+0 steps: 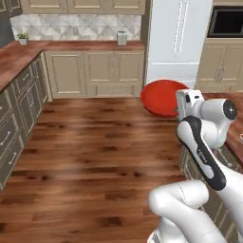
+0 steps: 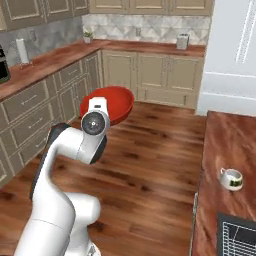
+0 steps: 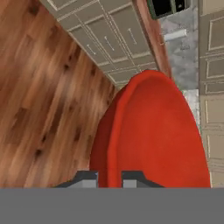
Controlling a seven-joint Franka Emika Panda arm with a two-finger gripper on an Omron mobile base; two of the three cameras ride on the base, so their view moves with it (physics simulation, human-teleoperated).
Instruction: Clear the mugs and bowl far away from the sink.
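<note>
The wide red bowl [image 1: 160, 97] [image 2: 116, 102] hangs tilted in the air above the wooden floor, away from any counter. In the hand view my gripper [image 3: 109, 178] is shut on the bowl [image 3: 157, 131], one fingertip on each side of its near rim. A squat white mug [image 2: 231, 179] stands on the wooden counter [image 2: 225, 140] at the right. Just in front of it is a corner of the black sink [image 2: 239, 238] with its wire rack.
Wooden-topped cabinets [image 2: 47, 62] run along the left wall and the back, with a paper towel roll [image 2: 21, 50] and a grey canister [image 1: 122, 38] on them. A white fridge [image 1: 178, 42] stands at the back right. Open floor [image 1: 95, 142] lies under the bowl.
</note>
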